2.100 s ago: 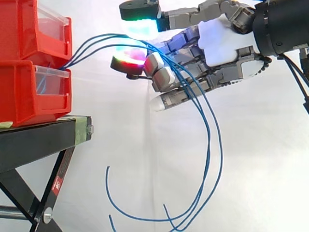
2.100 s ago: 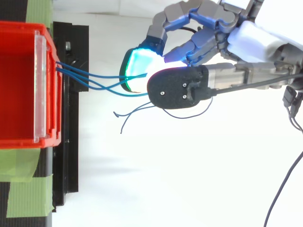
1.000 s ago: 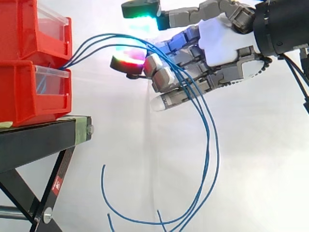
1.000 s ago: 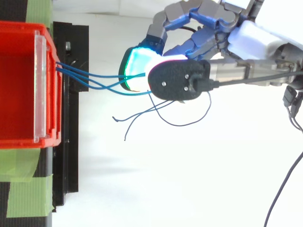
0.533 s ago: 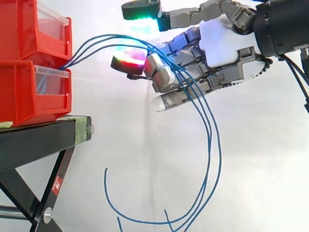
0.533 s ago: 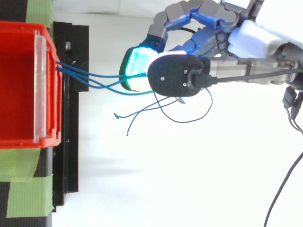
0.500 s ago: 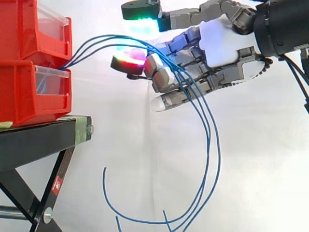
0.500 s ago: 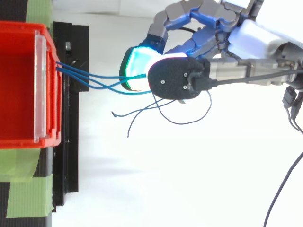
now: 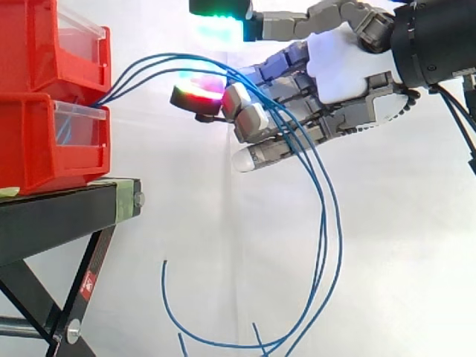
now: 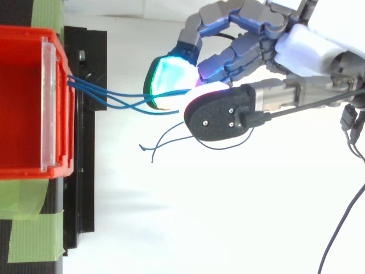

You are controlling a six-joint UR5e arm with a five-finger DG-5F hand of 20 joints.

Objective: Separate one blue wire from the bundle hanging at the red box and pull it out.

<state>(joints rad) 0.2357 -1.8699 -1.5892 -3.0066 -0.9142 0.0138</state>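
Upper right in the side view, hand (image 9: pixel 335 67) sits among the blue wires (image 9: pixel 137 67) off the red box (image 9: pixel 44 141), can't tell if it's gripping, looks like separating, next pinch just one.

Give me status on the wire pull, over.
Hand open, fingers spread at the blue wires, none pinched. Wires run from the red box, none pulled out. Loose ends hang below the hand.

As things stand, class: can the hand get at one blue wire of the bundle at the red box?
Probably yes: the blue wires arch from the red box straight across the hand, with nothing between. They run close together there, so singling one out looks tricky.
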